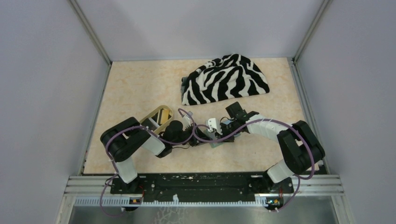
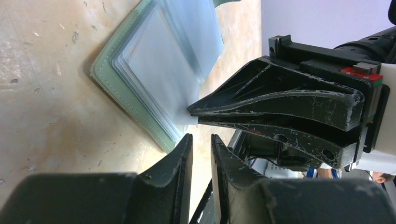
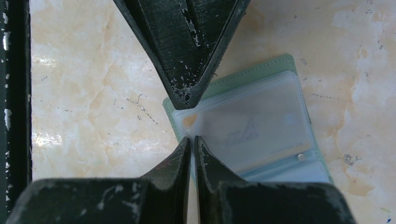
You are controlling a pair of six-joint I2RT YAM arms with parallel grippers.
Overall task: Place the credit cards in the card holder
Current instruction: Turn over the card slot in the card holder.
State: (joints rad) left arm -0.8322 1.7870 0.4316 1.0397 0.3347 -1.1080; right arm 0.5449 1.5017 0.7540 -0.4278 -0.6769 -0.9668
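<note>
Right claw (image 3: 192, 140): nipped shut on a clear-sleeve corner of the sage-green folding card holder (image 3: 252, 70), spread open on the table between both arms. Left claw (image 2: 201, 139): barely open, empty. No card in hand; dark striped plastic card (image 1: 162, 115) seemingly in the tan oval tray (image 1: 151, 113). Loading mostly ahead.

Card holder (image 3: 254, 70) = sage-green cover w/ paler stitched edge, sleeves inside frosted clear to pale blue-grey, one showing a faint grey logo & an orange-ish corner; tabletop (image 1: 140, 88) cream-peach w/ marble-type veining & small dark specks. Cloth (image 1: 224, 79) is zebra print, blk & wht stripes; tray (image 1: 154, 111) has a tan-gold rim; walls (image 1: 46, 70) pale lilac-grey. Left gripper (image 2: 201, 140) & right gripper (image 3: 192, 142) both matt blk w/ whitish scuffs, the right one w/ a red & green bit by its wht body; arms (image 1: 261, 125) blk & wht, cables (image 1: 108, 149) purple.
</note>
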